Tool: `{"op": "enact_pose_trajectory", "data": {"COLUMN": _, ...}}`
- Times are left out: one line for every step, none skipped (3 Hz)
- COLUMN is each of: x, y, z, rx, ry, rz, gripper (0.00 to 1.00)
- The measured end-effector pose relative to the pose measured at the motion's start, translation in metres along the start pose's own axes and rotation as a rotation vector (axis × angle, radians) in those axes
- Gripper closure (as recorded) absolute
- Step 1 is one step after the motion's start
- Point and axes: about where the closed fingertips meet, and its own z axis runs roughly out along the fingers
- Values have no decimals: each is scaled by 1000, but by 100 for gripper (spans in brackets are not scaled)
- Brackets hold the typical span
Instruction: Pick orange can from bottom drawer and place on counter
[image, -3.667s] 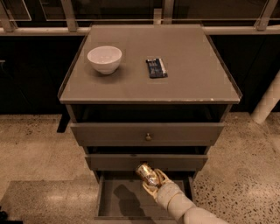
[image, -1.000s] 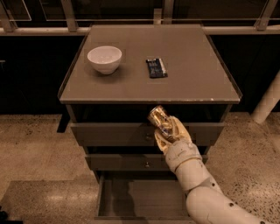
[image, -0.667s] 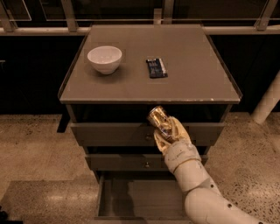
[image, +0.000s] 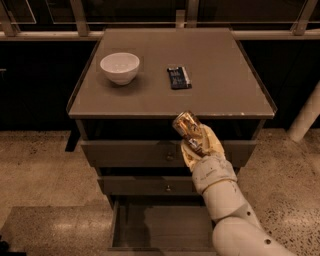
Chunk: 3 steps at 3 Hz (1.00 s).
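Drawer space comes first: the bottom drawer (image: 160, 225) stands pulled out toward me at floor level, its plain flat floor in view and partly shadowed. The robot's pale, jointed arm (image: 225, 200) rises over its right-hand side. At the end of the arm, the claw (image: 197, 140) is clenched around the orange can (image: 187, 127). The can is held in the air, tilted with its top leaning left. It hangs in front of the top drawer (image: 130, 152) and just below the counter's front edge, well above the open drawer and touching no surface.

The middle drawer (image: 145, 185) and the top one each carry a small round knob. Both look slightly ajar, with dark gaps above them.

Beyond, the counter (image: 150, 97) holds a white bowl (image: 120, 67) on its left side, upright and white inside as far as I can see. A flat dark packet (image: 178, 78) lies near the centre, apart from the bowl. Speckled floor (image: 40, 160) spreads to either side of the cabinet.
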Motion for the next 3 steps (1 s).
{"op": "enact_pose_trajectory", "data": {"x": -10, "y": -16, "z": -4, "rx": 34, "ry": -4, "rz": -34, "gripper": 100}}
{"op": "enact_pose_trajectory", "data": {"x": -14, "y": -29, "z": 9, "rx": 39, "ry": -18, "rz": -59, "gripper": 100}}
{"op": "enact_pose_trajectory", "data": {"x": -22, "y": -42, "z": 28, "rx": 16, "ry": -41, "rz": -90, "gripper": 100}}
